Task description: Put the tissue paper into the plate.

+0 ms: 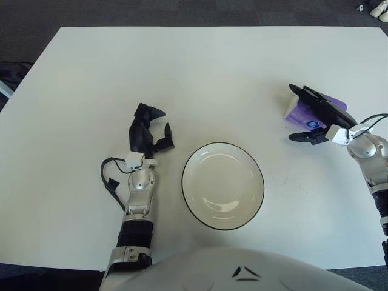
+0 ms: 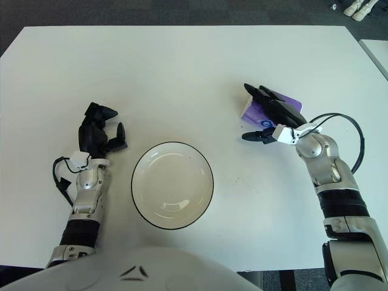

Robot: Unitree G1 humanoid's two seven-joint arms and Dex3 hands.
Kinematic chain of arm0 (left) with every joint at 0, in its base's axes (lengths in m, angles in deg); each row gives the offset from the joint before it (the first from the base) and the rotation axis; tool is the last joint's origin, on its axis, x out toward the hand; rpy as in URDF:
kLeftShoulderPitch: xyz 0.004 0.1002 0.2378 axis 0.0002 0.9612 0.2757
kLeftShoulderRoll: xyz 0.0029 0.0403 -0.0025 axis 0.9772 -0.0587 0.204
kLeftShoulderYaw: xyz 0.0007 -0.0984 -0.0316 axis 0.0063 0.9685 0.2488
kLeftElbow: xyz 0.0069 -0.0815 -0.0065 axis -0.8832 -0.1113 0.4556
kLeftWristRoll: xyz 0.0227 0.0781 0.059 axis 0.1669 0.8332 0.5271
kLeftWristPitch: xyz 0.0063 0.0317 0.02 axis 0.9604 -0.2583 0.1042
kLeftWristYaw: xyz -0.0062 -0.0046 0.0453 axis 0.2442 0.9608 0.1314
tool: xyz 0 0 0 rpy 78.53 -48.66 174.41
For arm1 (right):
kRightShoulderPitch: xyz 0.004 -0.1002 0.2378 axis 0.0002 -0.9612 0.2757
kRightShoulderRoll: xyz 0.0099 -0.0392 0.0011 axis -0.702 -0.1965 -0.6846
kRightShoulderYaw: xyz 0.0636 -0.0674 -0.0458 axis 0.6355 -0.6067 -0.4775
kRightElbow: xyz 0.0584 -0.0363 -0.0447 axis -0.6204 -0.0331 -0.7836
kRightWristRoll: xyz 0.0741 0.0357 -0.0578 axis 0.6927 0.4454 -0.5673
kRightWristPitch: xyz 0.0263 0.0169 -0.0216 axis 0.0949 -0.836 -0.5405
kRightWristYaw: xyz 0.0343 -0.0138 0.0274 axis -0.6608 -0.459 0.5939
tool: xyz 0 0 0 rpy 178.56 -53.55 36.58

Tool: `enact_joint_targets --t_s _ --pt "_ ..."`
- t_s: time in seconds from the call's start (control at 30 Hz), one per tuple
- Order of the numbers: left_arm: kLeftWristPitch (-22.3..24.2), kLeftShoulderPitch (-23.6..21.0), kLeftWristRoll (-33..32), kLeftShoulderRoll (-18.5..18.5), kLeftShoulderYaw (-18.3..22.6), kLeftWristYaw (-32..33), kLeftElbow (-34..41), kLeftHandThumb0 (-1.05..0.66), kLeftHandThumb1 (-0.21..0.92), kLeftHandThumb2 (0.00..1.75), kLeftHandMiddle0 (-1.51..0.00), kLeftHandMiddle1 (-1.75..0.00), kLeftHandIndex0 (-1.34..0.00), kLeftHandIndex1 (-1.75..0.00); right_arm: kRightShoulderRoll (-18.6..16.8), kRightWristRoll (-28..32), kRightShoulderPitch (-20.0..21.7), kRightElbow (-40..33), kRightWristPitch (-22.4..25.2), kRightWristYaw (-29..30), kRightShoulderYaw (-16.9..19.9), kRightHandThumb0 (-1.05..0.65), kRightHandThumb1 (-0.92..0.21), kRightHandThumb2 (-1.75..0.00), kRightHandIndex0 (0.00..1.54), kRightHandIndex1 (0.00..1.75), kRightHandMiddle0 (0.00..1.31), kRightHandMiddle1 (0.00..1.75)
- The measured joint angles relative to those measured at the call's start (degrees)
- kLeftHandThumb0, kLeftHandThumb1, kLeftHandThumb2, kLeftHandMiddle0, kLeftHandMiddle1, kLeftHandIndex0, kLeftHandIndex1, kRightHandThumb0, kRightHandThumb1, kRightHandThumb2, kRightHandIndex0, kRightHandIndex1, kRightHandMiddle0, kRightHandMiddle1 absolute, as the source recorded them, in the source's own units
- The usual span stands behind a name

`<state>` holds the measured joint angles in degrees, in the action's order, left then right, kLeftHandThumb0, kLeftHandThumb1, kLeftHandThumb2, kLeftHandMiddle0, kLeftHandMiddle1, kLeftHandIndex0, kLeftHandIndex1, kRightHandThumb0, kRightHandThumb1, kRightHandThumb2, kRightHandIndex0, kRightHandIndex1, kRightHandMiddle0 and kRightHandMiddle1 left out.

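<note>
A white plate with a dark rim (image 1: pixel 184 182) sits empty at the near middle of the white table (image 1: pixel 182 73). The tissue paper is a purple and white pack (image 1: pixel 297 113) lying to the plate's right, further back. My right hand (image 2: pixel 248 115) reaches it from the right, its dark fingers (image 1: pixel 315 103) stretched across the pack's top. The thumb (image 1: pixel 301 137) is spread below the pack's near side with a gap showing, so the hand is open around the pack. My left hand (image 1: pixel 150 128) shows just left of the plate, fingers loosely bent and holding nothing.
The table's far edge borders dark carpet (image 1: pixel 182 12). A black cable (image 1: pixel 111 179) loops beside my left forearm. Another cable (image 2: pixel 357 142) arcs by my right wrist. My own torso (image 1: pixel 242 270) covers the near edge.
</note>
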<state>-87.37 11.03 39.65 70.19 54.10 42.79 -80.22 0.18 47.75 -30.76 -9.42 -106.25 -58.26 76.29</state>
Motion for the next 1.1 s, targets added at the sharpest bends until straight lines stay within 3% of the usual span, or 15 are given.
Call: enact_joint_targets --t_s 0.17,0.57,1.1 --pt "0.0 0.01 0.01 -0.02 0.0 0.0 0.0 -0.01 0.23 1.39 -0.66 -1.63 -0.51 -1.75 0.09 -1.23 0.02 -0.13 0.01 1.24 -0.17 -1.04 -0.54 -0.56 0.0 0.0 0.0 0.0" --pt "-0.06 0.0 0.01 -0.05 -0.04 -0.16 0.01 -0.01 0.25 1.37 -0.66 -1.63 -0.49 -1.75 1.85 -13.0 -1.21 -2.95 -0.03 9.31 -1.87 -1.02 -0.51 -0.57 0.0 0.0 0.0 0.0" --pt "0.36 0.0 0.13 -0.12 -0.06 -0.17 0.06 -0.01 0.25 1.37 -0.66 -1.63 -0.49 -1.75 3.26 -17.73 -2.63 -7.25 1.66 11.15 -1.79 -1.01 -0.46 -0.62 0.0 0.0 0.0 0.0"
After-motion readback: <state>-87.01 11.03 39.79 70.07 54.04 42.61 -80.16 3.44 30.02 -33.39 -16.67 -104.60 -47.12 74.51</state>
